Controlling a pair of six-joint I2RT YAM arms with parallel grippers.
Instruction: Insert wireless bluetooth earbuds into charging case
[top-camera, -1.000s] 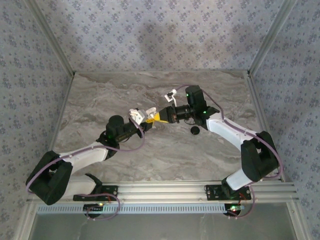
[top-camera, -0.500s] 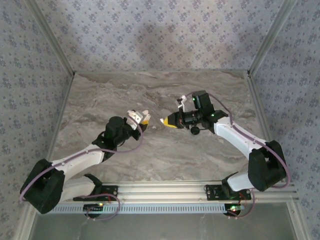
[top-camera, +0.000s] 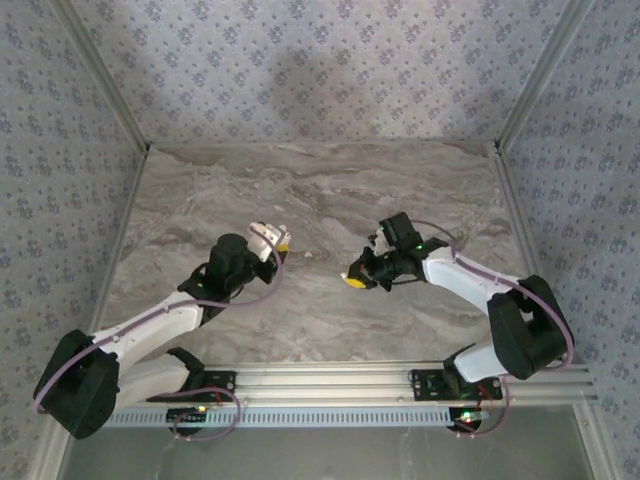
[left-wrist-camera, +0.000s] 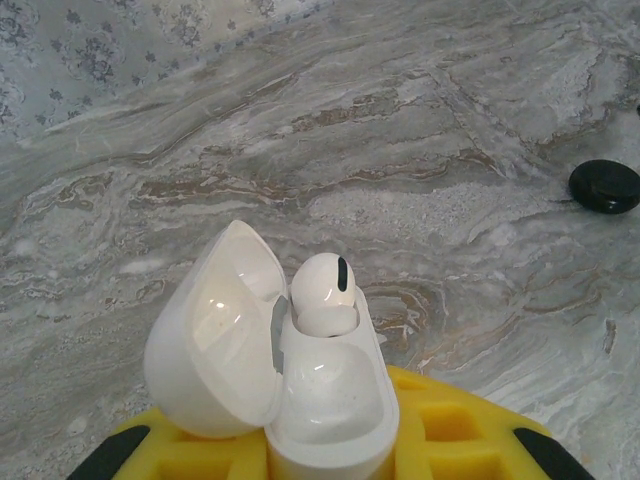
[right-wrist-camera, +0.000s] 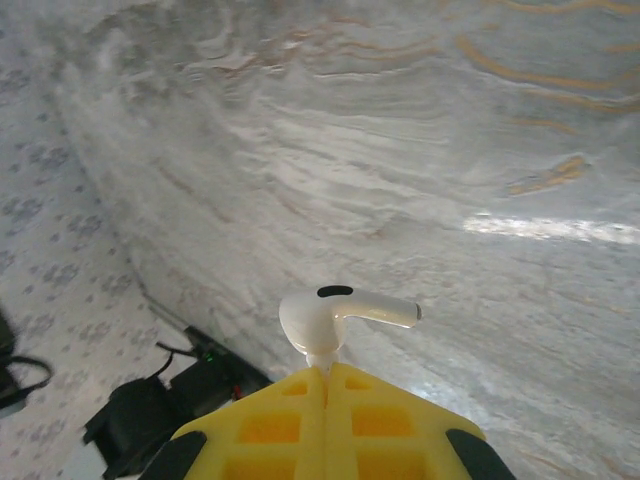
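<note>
- left claw (left-wrist-camera: 325, 455) narrow, yellow pads clamped on both sides of the charging case (left-wrist-camera: 335, 405)
- case lid (left-wrist-camera: 215, 340) swung open to this claw's left
- seated earbud (left-wrist-camera: 322, 295) in the slot just ahead of the claw, head poking up
- black disc (left-wrist-camera: 605, 186) far ahead-right of the claw, well apart, flat on the desk (left-wrist-camera: 420, 120)
- right claw (right-wrist-camera: 325, 378) pinched fully together on the loose earbud (right-wrist-camera: 335, 315), gripped under its head, stem lying sideways to the right
- top view: left claw (top-camera: 281, 240) and right claw (top-camera: 355, 281) face each other over mid desk (top-camera: 320, 190), a gap between them
</note>
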